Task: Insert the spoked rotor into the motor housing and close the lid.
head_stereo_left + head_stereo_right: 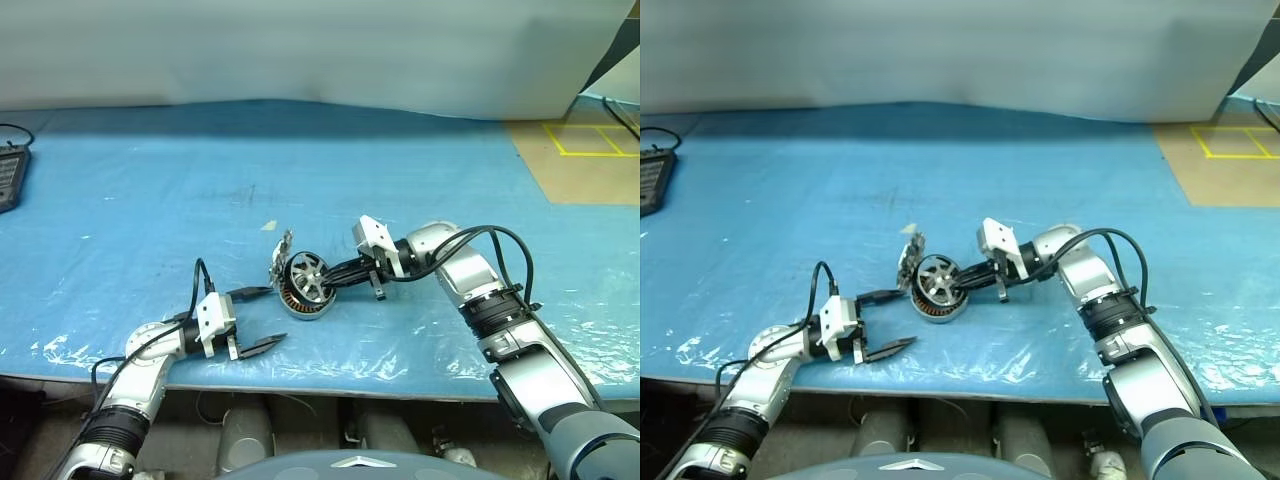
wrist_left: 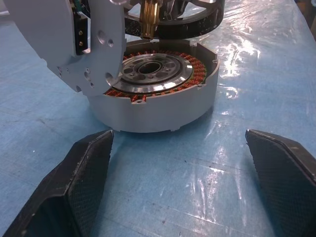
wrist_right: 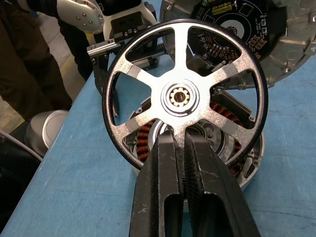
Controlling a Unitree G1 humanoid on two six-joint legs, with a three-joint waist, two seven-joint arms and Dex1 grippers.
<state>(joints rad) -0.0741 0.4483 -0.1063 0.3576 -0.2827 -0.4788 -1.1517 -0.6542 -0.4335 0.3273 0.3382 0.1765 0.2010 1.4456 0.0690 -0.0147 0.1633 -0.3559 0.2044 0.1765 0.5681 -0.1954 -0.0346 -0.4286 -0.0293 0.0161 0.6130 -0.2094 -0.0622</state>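
Rotor [image 3: 185, 96] — shiny, six-spoked, black-rimmed

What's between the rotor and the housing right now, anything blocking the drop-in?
Nothing visible. The right end effector is shut on a spoke of the rotor, holding it tilted just above the housing, whose copper windings and centre bore lie open. The lid stands on edge behind the housing, and the left end effector waits open in front.

Motor housing [image 2: 158, 98] sits on blue table [image 2: 256, 98]; spoked rotor [image 2: 173, 22] above it; left tool [image 2: 182, 182] spread wide.
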